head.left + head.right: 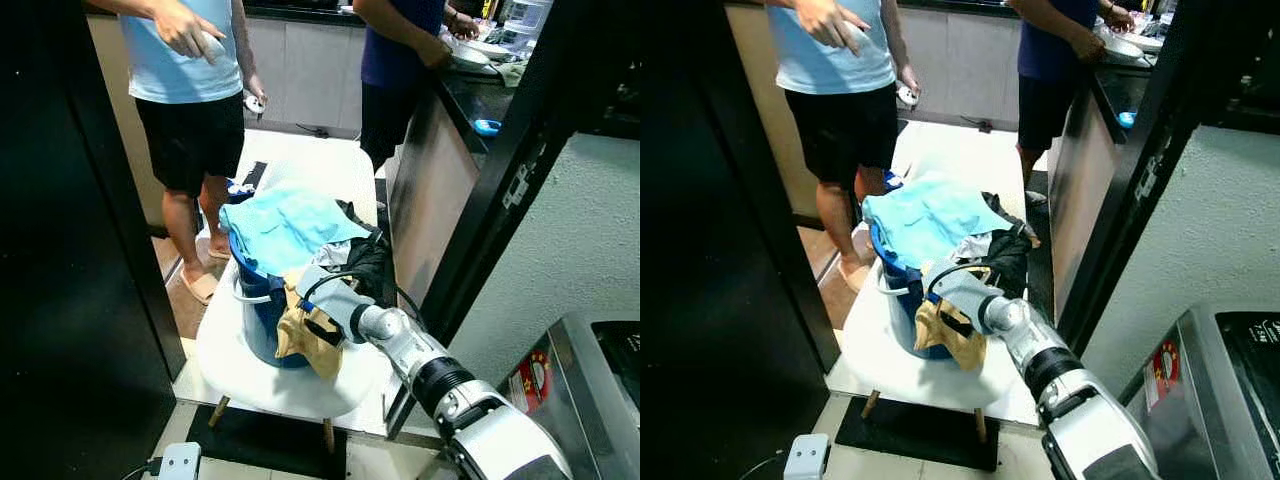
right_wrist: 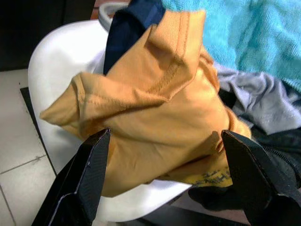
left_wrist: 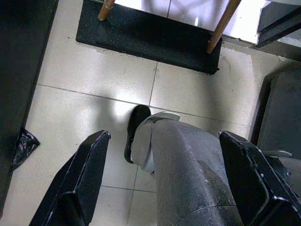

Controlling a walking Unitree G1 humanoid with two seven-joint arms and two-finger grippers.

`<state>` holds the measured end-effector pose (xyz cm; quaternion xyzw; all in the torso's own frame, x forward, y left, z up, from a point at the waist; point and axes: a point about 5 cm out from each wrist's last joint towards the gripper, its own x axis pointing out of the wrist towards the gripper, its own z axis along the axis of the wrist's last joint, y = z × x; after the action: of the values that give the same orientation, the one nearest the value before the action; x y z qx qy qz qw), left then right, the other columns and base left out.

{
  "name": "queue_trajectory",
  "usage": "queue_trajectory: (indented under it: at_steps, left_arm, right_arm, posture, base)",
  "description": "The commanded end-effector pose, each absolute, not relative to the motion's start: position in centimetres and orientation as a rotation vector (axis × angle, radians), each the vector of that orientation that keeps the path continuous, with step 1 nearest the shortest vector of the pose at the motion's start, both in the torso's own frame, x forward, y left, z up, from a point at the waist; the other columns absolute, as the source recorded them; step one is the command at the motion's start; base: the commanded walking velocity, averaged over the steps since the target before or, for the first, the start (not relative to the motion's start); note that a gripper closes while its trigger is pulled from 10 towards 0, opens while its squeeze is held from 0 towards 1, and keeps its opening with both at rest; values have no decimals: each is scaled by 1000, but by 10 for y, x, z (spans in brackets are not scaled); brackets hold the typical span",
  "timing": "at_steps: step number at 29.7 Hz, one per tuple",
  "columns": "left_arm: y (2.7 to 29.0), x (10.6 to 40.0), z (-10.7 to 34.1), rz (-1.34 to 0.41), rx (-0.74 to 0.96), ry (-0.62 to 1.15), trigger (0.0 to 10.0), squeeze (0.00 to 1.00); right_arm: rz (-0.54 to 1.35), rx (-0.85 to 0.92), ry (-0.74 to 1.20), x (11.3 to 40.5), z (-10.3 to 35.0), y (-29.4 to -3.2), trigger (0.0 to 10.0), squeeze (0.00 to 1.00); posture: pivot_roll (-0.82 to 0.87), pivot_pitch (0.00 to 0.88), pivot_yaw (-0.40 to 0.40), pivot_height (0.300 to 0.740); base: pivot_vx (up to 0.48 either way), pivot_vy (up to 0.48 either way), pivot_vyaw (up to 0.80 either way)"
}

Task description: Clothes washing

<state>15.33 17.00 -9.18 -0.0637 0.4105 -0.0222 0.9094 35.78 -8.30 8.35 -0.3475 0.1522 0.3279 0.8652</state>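
Reaching into the laundry pile: right gripper (image 2: 162, 174) is sitting fingers wide around the orange garment (image 2: 155, 122), not clamping it. Garment is hanging over the blue basket (image 1: 262, 312) on the white chair (image 1: 225, 350). Left gripper (image 3: 162, 179) is hanging wide open above floor tiles (image 3: 94, 75).

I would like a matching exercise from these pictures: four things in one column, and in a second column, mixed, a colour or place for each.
Things:
1. garment in front of the right end effector
2. towel
3. bucket
4. chair

Descriptions:
A. white, standing under the bucket
B. mustard yellow, hanging over the bucket's front edge
C. light turquoise, lying on top of the pile
D. blue, full of laundry

Pairs: 1-B, 2-C, 3-D, 4-A
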Motion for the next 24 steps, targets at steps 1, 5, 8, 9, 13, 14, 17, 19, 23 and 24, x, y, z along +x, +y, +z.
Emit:
queue_trajectory:
  at_steps: [1,5,8,9,13,14,17,19,23,24]
  left_arm:
    - [157,139,-99,-98,-148,914,10000,0]
    - [157,138,-99,-96,-149,919,10000,0]
    - [158,138,-99,-93,-149,924,10000,0]
    - [158,139,-100,-93,-148,925,10000,0]
    - [158,138,-100,-92,-147,930,10000,0]
    - [158,138,-100,-92,-147,930,10000,0]
    - [158,138,-100,-93,-146,934,10000,0]
    - [158,137,-100,-93,-145,937,10000,0]
    - [158,134,-101,-95,-145,941,10000,0]
    - [158,134,-101,-95,-145,941,10000,0]
  right_arm:
    - [698,-759,378,353,72,-88,10000,0]
    - [723,-780,434,348,63,-89,10000,0]
    - [754,-774,449,345,59,-87,10000,0]
    - [767,-767,453,343,58,-86,10000,0]
    - [807,-679,446,339,56,-81,10000,0]
    - [807,-679,446,339,56,-81,10000,0]
    - [811,-557,466,338,56,-79,10000,0]
    - [814,-486,513,338,55,-81,10000,0]
    - [826,-445,609,337,52,-90,10000,0]
    - [826,-445,609,337,52,-90,10000,0]
  posture:
    - [170,0,-90,740]
    - [170,0,-90,740]
    - [173,0,-88,740]
    - [173,0,-88,740]
    - [172,0,-85,740]
    - [172,0,-85,740]
    - [172,0,-85,740]
    - [172,0,-80,740]
    - [166,0,-78,740]
    - [166,0,-78,740]
  base:
    - [0,0,0]
    - [0,0,0]
    - [0,0,0]
    - [0,0,0]
    - [0,0,0]
    - [0,0,0]
    - [0,0,0]
    - [0,0,0]
    - [0,0,0]
    - [0,0,0]
